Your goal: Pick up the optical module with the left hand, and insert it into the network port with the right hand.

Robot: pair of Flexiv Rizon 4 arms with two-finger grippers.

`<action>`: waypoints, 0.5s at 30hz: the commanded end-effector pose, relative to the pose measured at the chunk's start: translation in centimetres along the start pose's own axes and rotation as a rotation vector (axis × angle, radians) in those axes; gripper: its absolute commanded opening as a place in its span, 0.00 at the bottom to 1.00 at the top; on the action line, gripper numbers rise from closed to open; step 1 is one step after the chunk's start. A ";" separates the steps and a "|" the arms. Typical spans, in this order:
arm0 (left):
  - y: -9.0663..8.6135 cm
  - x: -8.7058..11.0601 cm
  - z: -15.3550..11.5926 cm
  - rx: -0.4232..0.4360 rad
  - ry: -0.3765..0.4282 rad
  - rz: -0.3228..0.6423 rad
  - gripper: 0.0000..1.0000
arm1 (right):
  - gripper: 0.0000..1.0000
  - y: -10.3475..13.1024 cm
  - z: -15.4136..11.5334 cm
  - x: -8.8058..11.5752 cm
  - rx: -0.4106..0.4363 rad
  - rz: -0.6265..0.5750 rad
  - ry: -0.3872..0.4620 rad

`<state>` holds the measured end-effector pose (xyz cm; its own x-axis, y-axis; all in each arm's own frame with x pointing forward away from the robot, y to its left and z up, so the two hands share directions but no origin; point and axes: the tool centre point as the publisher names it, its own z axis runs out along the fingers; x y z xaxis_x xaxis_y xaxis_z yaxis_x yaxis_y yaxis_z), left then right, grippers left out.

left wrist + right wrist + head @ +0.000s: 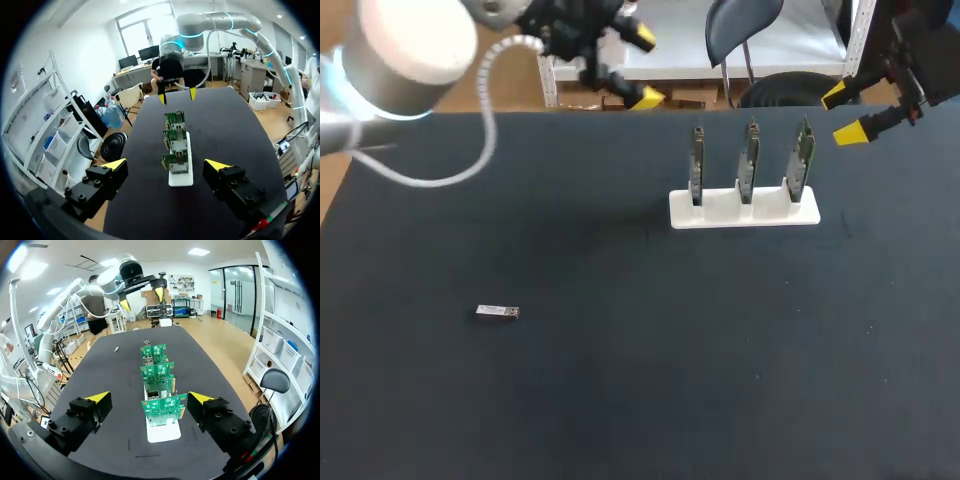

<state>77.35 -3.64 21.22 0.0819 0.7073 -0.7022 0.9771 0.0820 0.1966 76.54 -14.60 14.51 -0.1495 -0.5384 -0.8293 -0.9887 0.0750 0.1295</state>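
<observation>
The optical module (498, 312), a small silver bar, lies flat on the dark table at the left; in the right wrist view the module (116, 348) is a small speck far ahead. Three green circuit boards (748, 160) stand upright in a white holder (744, 208) at the right rear. My left gripper (642, 65) hangs open above the table's far edge, far from the module, its fingers looking down the row of boards (176, 145). Beyond the holder's right end my right gripper (842, 112) is open and empty, with the nearest board (162, 410) just ahead of its fingers.
The table top (620, 380) is a dark mat. A white cable (470, 150) loops from my left arm over the table's far left corner. In the left wrist view my right gripper (176, 96) shows beyond the far end of the holder (181, 177).
</observation>
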 end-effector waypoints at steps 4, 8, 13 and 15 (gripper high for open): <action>-7.1 5.3 -6.8 -0.127 0.173 -0.024 1.00 | 1.00 0.2 0.0 0.0 0.005 -0.001 0.000; -9.8 9.3 -7.6 -0.128 0.263 -0.101 1.00 | 1.00 0.2 0.0 0.0 0.005 -0.001 0.000; -12.9 13.7 -8.0 -0.142 0.436 -0.119 1.00 | 1.00 0.2 0.0 0.0 0.005 -0.001 0.000; -13.9 15.0 -8.1 -0.132 0.491 -0.099 1.00 | 1.00 0.2 0.0 0.0 0.005 -0.001 0.000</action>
<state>66.59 11.04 13.58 -0.1348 0.9143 -0.3819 0.9733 0.1945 0.1220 76.53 -14.59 14.52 -0.1494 -0.5384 -0.8293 -0.9887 0.0751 0.1294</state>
